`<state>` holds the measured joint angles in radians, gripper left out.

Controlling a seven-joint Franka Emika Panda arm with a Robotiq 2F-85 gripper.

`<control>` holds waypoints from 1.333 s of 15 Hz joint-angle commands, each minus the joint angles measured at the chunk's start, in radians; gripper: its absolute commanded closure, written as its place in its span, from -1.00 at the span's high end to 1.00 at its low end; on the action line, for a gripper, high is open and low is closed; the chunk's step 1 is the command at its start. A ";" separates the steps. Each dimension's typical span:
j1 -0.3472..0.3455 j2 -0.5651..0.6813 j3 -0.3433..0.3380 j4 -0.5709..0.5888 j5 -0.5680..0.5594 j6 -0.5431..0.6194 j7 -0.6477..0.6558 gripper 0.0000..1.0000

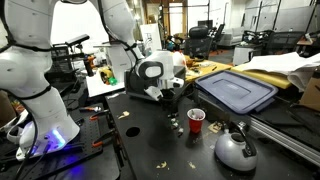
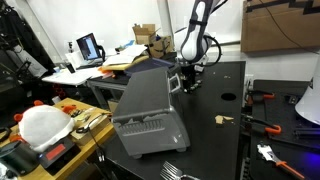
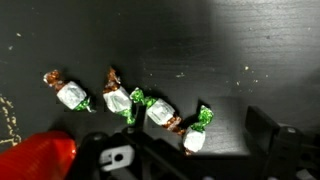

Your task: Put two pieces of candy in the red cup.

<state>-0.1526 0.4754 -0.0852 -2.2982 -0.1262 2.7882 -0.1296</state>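
Red cup (image 3: 40,158), 4 candies (image 3: 117,101) beside it.

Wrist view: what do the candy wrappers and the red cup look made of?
Candy wrappers: likely thin glossy film or foil, pale centres, crinkled green and brown twisted ends. Red cup: probably smooth plastic, judging by its soft sheen; blurred here.

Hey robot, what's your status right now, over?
Gripper open, empty. Four pieces of candy in a row beneath it, none gripped. Red cup upright beside them. Kettle off to the side.
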 commanded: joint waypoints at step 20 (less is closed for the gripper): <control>-0.108 0.096 0.095 0.112 0.040 0.040 -0.159 1.00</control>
<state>-0.2305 0.5479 -0.0125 -2.2165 -0.1147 2.8212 -0.2359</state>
